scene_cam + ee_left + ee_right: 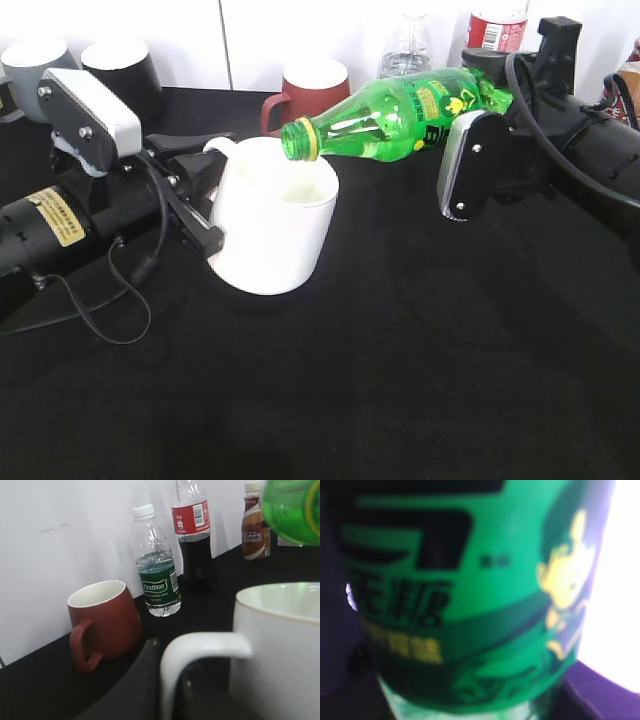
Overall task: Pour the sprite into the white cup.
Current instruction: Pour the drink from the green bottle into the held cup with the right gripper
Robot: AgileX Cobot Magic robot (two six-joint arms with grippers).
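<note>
The sprite point(400, 115) is a green bottle lying nearly level in the air, its open neck over the rim of the white cup point(275, 215). My right gripper point(470, 150) is shut on the bottle's base end; the label fills the right wrist view point(470, 590). My left gripper point(195, 195) is shut on the white cup's loop handle point(200, 650) and holds the cup tilted on the black table. The bottle's green end shows at the top right of the left wrist view point(295, 507), above the cup's rim point(280, 592).
A red-brown mug point(312, 90) point(102, 622), a clear water bottle point(405, 45) point(157, 565) and a cola bottle point(497, 25) point(194, 535) stand at the back by the white wall. A grey mug point(35, 70) and a black mug point(125, 70) stand back left. A brown coffee bottle point(255, 525) is far right.
</note>
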